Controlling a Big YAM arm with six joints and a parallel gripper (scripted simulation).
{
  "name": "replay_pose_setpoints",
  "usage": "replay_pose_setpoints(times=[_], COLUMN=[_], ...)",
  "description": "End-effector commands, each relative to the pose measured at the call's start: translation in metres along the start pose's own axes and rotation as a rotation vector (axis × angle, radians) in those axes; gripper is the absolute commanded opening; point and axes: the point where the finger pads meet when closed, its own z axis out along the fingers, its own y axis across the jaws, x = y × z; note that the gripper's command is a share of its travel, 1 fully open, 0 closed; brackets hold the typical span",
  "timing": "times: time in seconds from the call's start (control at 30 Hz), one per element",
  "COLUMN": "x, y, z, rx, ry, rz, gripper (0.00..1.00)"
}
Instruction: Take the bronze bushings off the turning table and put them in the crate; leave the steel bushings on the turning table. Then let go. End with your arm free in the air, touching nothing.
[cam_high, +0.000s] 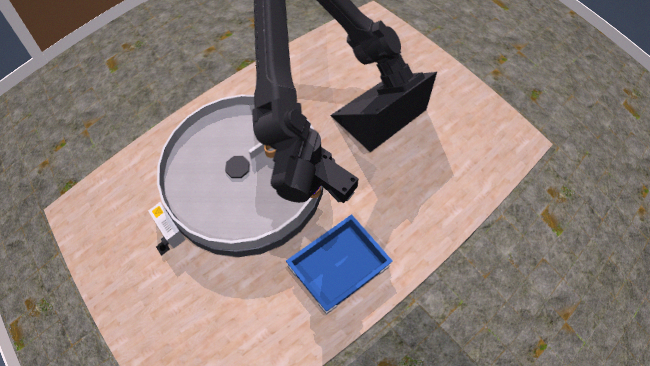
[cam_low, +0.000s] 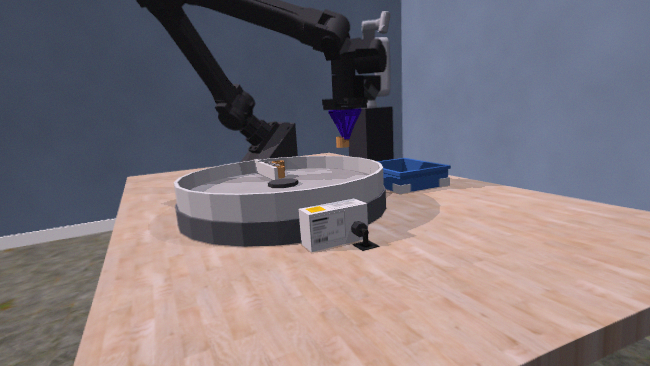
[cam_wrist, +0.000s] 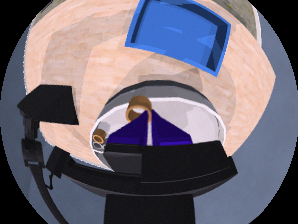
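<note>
My gripper (cam_low: 346, 137) (cam_wrist: 149, 113) is shut on the wall of a bronze bushing (cam_high: 316, 194) (cam_low: 342, 142) (cam_wrist: 133, 112), held in the air above the right part of the turning table (cam_high: 200, 200) (cam_low: 225, 205). Another bronze bushing (cam_high: 270, 151) (cam_low: 281, 170) stands beside the white divider on the turning table. In the wrist view a bronze bushing (cam_wrist: 99, 136) and a steel bushing (cam_wrist: 98, 146) show at the table's left edge. The arm hides part of the turning table in the top view. The blue crate (cam_high: 345, 267) (cam_low: 422, 176) (cam_wrist: 172, 35) stands beside the turning table, with no bushing visible in it.
The turning table has a raised rim, a white divider (cam_high: 256, 150) (cam_low: 266, 169) and a dark hub (cam_high: 237, 167) (cam_low: 283, 183). A white box (cam_high: 164, 222) (cam_low: 325, 227) sits against its outer wall. The arm's black wedge base (cam_high: 390, 112) stands behind. A pale robot stands in the background.
</note>
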Motion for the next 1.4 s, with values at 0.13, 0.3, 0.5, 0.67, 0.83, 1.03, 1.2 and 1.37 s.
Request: replay_pose_setpoints(times=[0.13, 0.3, 0.5, 0.67, 0.83, 1.03, 1.2, 1.37], x=[-0.059, -0.083, -0.117, -0.139, -0.131, -0.148, -0.138, -0.140], y=[-0.040, -0.055, -0.073, -0.085, -0.090, -0.091, -0.093, -0.091], z=[-0.027, -0.029, -0.029, -0.030, -0.044, -0.030, -0.043, -0.040], rx=[0.057, 0.058, 0.058, 0.059, 0.080, 0.060, 0.078, 0.072], ry=[-0.010, -0.011, -0.012, -0.012, -0.025, -0.011, -0.023, -0.019], rz=[0.026, 0.027, 0.026, 0.026, 0.043, 0.026, 0.041, 0.036], gripper=[0.00, 0.00, 0.00, 0.00, 0.00, 0.00, 0.00, 0.00])
